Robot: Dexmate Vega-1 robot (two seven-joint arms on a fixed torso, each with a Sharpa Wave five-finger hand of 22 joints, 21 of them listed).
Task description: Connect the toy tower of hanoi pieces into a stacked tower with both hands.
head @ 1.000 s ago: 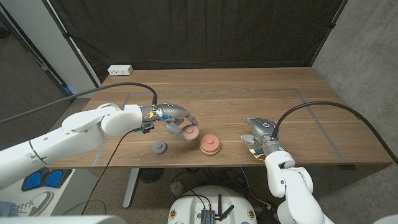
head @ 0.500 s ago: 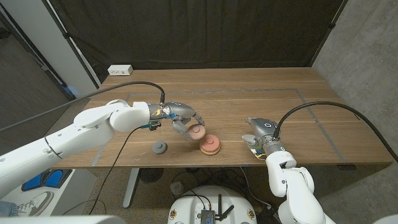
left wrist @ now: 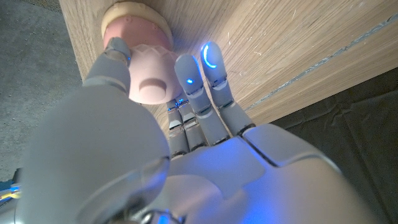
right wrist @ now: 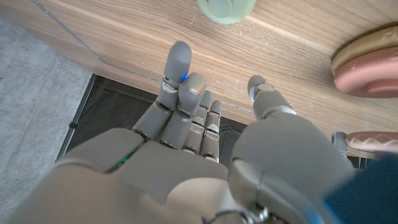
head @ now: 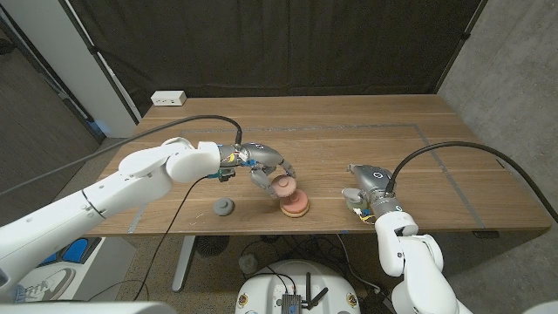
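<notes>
Wooden table (head: 418,166); pink disc (head: 282,186) in left hand (head: 268,167), just above stack (head: 295,206).

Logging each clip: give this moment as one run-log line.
left hand: holds pink disc above stack | right hand: open | grey piece: on table

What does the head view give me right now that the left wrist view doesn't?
Head view alone: the grey piece lying apart near the table's front edge, the right hand waiting off to the side, and a white power strip at the far corner.

Left wrist view alone: a close look at the fingers beside the held piece and its knobbed top.

Both: the left hand holding the pale pink disc close above the stacked pink-and-tan discs, with wooden tabletop around them.
</notes>
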